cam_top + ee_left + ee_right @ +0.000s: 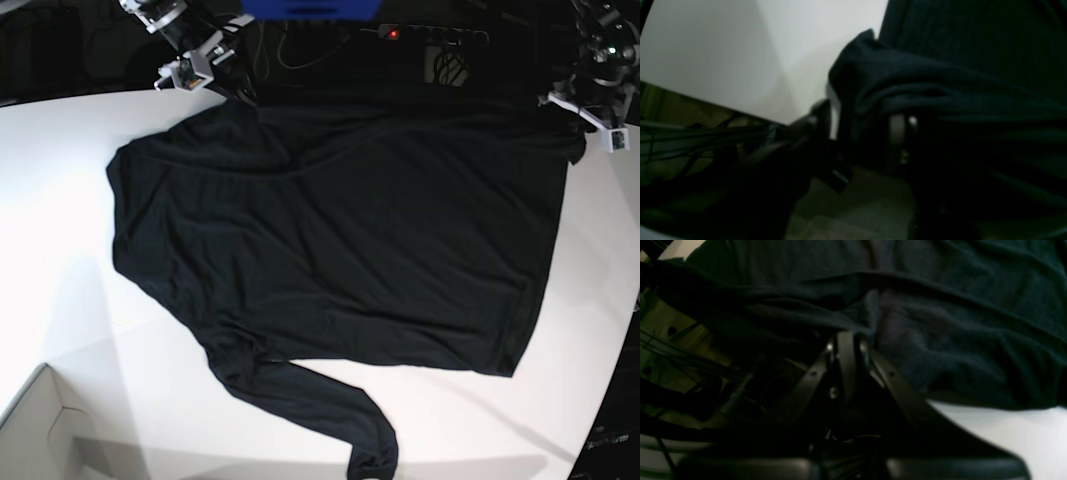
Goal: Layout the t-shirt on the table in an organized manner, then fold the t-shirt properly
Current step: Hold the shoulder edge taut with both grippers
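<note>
T-shirt spread on worktop: thin, limp, best pinched at hem corners. Right gripper jaws clamped on fabric; left gripper jaws partly open.

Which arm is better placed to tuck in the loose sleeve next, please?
Probably the right: the sleeve lies mostly toward its side of the table. But the right claw is shut on the t-shirt and must release; the left claw looks open.
</note>
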Robot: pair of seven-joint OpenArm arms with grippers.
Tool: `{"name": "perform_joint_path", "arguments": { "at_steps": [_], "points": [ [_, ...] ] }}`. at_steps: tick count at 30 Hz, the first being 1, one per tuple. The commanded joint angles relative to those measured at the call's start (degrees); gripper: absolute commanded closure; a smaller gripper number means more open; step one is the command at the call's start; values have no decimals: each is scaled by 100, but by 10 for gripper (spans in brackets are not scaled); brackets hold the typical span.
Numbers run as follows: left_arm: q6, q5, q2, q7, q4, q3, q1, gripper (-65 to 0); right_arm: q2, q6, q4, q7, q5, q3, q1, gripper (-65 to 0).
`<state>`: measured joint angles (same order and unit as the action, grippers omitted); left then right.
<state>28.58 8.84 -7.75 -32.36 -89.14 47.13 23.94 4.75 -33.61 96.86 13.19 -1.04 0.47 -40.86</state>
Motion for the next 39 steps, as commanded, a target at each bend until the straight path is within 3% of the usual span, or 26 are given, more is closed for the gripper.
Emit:
{"name": "perform_joint_path", "arguments": {
  "at_steps": [1,14,17,20,21,34,39],
  "points": [
    [-14,79,-82,128,-110,38,10,-276,13,-46,86,180,117,10,-68,0],
    [-14,70,102,128,-110,56,19,-281,-5,-46,86,162,117,1,-59,0],
    [-14,52,102,128,-110,47,10,-186,-14,-46,86,162,117,1,-59,0],
    [-14,70,102,128,-110,82,10,-5,-14,-46,86,153,117,1,-59,0],
    [-14,70,102,128,-110,82,10,0,-14,-46,86,145,117,1,-50,0],
    [-14,87,111,128,-558,91,107,-4,-14,-46,86,145,117,1,-50,0],
    [-14,87,111,128,-672,91,124,-126,-14,-46,86,145,117,1,-41,0]
  ]
}}
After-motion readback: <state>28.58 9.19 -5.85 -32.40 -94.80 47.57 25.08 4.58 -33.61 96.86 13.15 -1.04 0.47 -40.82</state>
